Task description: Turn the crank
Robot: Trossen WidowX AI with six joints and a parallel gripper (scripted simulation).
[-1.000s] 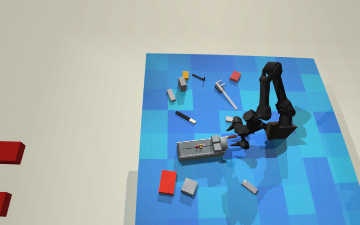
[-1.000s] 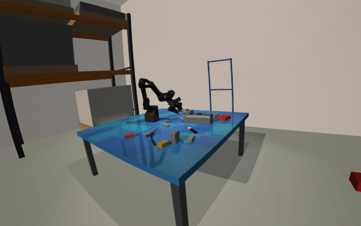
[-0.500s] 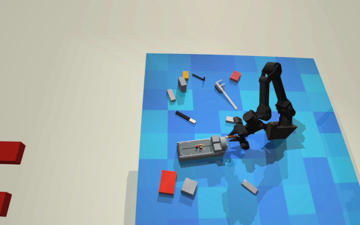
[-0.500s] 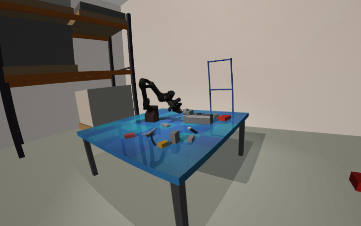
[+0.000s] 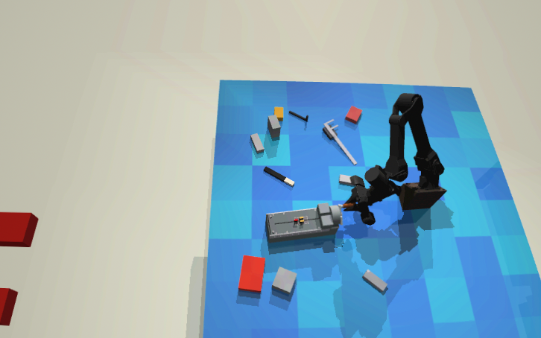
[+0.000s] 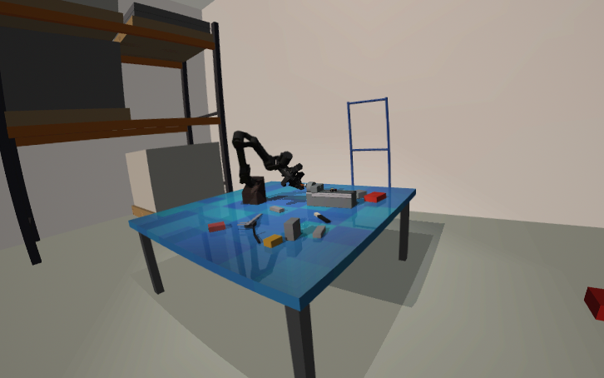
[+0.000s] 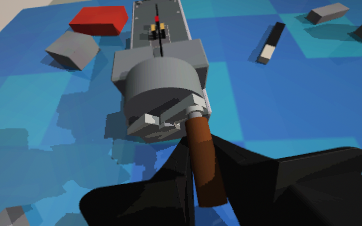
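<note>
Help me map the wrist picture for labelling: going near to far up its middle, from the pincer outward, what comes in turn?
Pincer shut on the brown crank handle → grey round crank hub → grey square housing → brass zero marks → red pointer → far end of the slide bed.

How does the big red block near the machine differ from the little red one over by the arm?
The big red block is a long, bright rectangle lying near the table's left edge beside a grey block. The small red block is squarer and duller, lying far back alone. Both lie flat, untouched.
</note>
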